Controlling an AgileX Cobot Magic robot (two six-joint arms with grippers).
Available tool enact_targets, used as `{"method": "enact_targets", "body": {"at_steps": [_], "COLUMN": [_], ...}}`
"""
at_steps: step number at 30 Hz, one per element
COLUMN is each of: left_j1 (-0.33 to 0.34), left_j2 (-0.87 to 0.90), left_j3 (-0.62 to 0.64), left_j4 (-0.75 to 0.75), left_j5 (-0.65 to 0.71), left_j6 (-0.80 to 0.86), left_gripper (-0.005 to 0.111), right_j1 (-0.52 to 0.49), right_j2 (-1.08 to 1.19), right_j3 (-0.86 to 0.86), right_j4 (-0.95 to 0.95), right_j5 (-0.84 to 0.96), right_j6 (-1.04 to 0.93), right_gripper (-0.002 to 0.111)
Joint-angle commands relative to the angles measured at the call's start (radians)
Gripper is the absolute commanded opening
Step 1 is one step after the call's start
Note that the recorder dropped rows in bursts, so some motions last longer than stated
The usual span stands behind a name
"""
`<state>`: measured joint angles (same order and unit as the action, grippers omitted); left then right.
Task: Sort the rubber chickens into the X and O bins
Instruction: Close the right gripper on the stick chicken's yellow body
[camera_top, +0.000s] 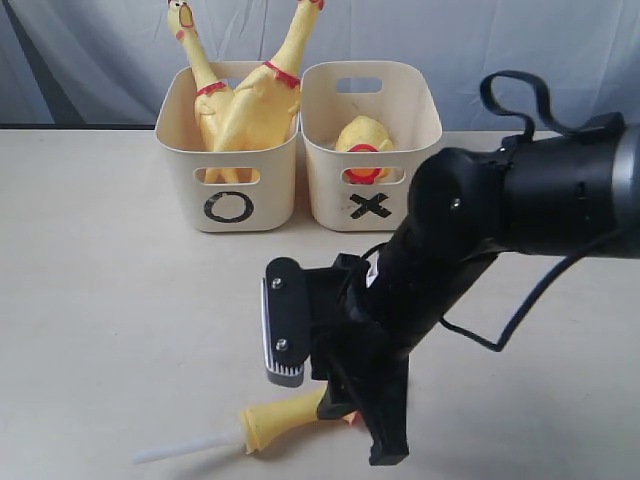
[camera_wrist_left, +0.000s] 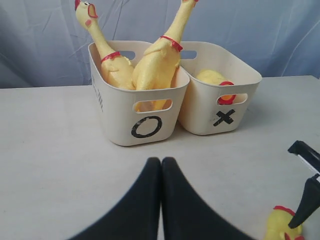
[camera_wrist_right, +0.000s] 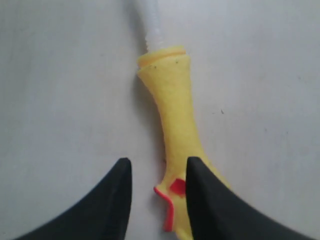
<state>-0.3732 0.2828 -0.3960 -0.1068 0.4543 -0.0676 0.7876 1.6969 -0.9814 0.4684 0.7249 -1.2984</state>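
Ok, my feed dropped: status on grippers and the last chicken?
Left gripper shut, empty. Right gripper open over chicken head on table, no grip. Nothing in the way.

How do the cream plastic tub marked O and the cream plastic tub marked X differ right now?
The O tub bears a black ring; the X tub a black cross. The O tub holds two long yellow rubber chickens whose necks rise above its rim; the X tub holds one round yellow body below its rim. Both share shape, colour and slot handles.
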Motion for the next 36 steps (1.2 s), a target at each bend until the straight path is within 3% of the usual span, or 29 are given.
{"method": "enact_targets", "body": {"at_steps": [1,13,18,36], "left_j1": [0.003,0.003,0.003,0.003], "left_j2": [-0.008,-0.008,-0.008,-0.008], "left_j3": [0.007,0.007,0.007,0.007], "left_j4": [0.004,-0.007,-0.007,-0.011], "left_j5": [-0.011,-0.011,-0.011,-0.013], "left_j6": [-0.011,-0.011,-0.011,-0.011], "left_gripper": [0.000,0.000,0.000,0.000], "right_j1": [0.022,0.022,0.022,0.022], "right_j2": [0.058,0.178,0.201,0.242], "right_j3": [-0.037,-0.130,-0.132,-0.132], "right_j4": [-0.053,-0.077,-0.079,-0.079], "right_j5": [-0.011,0.017,0.029,-0.014], "right_j6": [-0.009,0.017,0.029,0.043], "right_gripper": [0.035,0.036,0.054,0.050]}}
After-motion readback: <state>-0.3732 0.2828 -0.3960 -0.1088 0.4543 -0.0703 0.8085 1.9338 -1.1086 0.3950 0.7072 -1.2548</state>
